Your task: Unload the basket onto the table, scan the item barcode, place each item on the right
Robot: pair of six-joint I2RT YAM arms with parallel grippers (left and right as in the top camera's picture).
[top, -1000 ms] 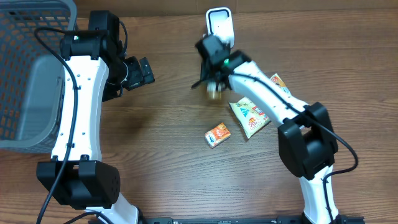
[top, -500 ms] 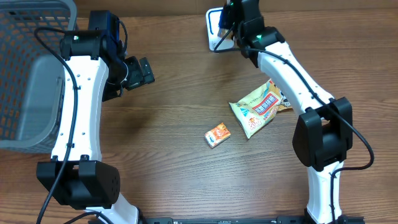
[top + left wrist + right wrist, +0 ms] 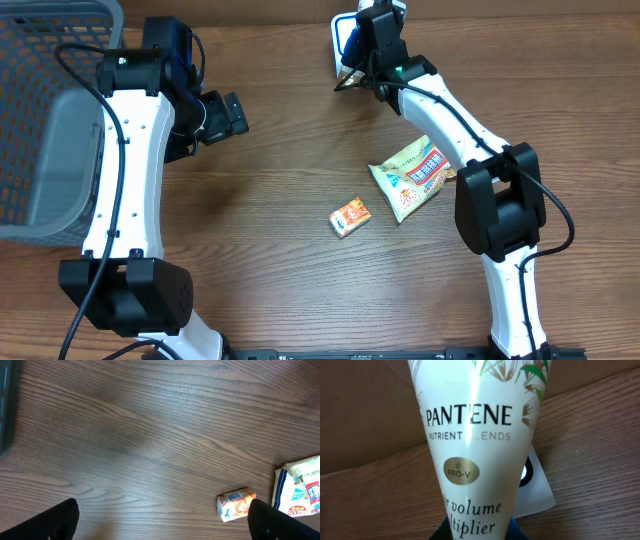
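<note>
Scan step in hand: the right gripper (image 3: 478, 531), closed narrow on the Pantene tube (image 3: 470, 435), held it over the scanner (image 3: 347, 38) at the table's 12 o'clock. The next move probably called for carrying the tube away from the scanner. The left gripper (image 3: 162, 530) hung wide and empty near 10 o'clock. Only the right wrist view showed the tube's label, since the arm hid it from overhead.
</note>
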